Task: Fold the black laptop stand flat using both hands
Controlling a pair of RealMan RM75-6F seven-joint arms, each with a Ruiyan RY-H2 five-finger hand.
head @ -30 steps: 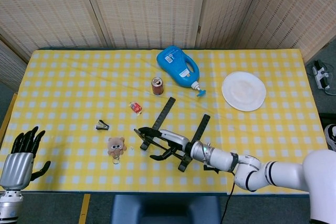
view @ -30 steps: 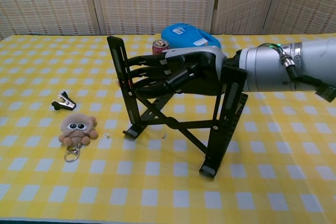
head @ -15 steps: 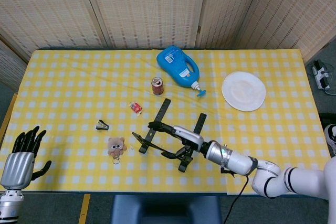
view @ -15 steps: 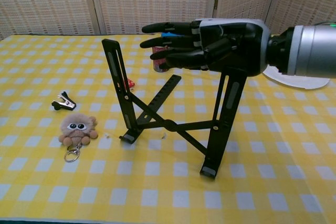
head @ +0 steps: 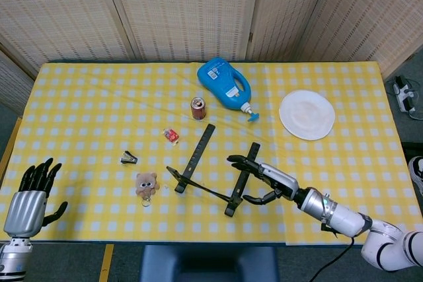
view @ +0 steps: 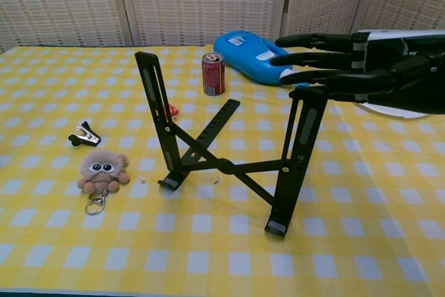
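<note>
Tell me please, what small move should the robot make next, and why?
Probably bring the right hand down onto the top of the near upright of the laptop stand and grip it. The stand is unfolded on the table, the right hand hovers open beside that upright, and the left hand waits open at the table's edge.

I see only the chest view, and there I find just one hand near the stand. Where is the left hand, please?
Observer: The left hand is over the near left corner of the table, far from the laptop stand, fingers apart, holding nothing.
Operator: And the thumb of the right hand?
Observer: In the head view it curls beside the stand's right bar, while the fingers reach over that bar. The hand grips nothing.
</note>
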